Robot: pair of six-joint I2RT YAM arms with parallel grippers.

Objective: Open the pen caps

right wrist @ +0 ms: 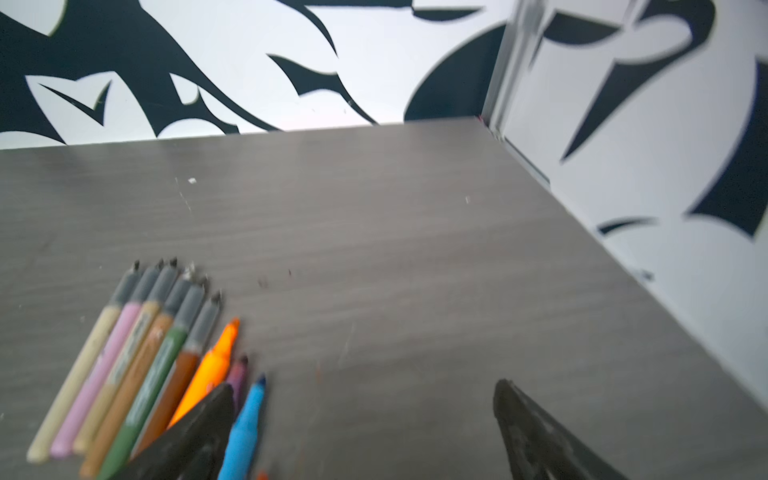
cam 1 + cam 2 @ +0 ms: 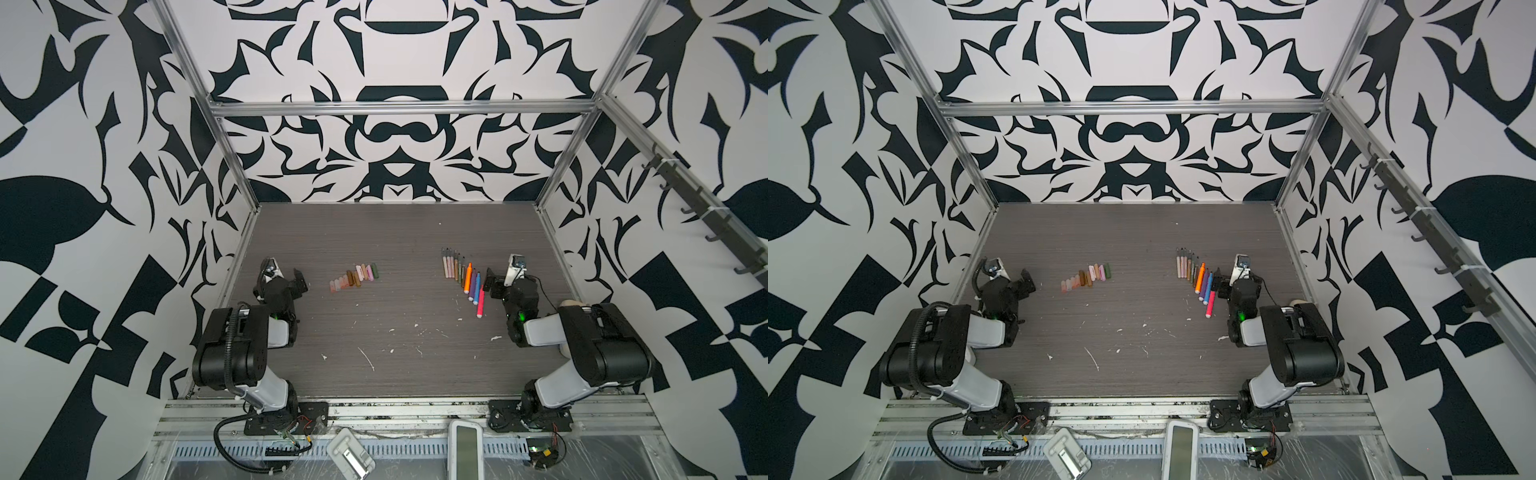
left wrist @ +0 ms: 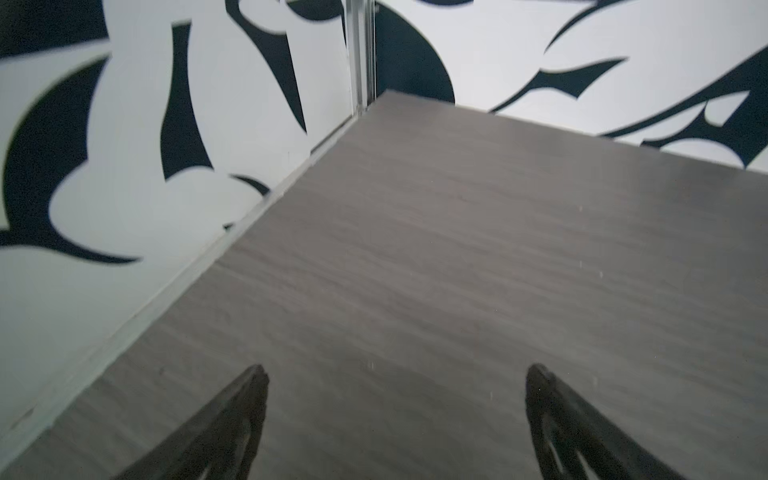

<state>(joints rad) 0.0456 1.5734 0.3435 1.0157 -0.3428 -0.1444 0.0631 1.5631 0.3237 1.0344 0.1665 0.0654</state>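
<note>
Grey wood-grain tabletop [image 2: 395,232]: pen caps [image 2: 355,276] rowed near left gripper [image 3: 397,370], to its right; pens [image 2: 463,278], tips toward back wall, just left of right gripper [image 1: 365,386]. Both grippers spread wide, empty. We judge all uncapped.

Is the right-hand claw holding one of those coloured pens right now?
No, in the right wrist view the right claw stands wide open with only bare table in the gap, and the pens lie beside it.
</note>
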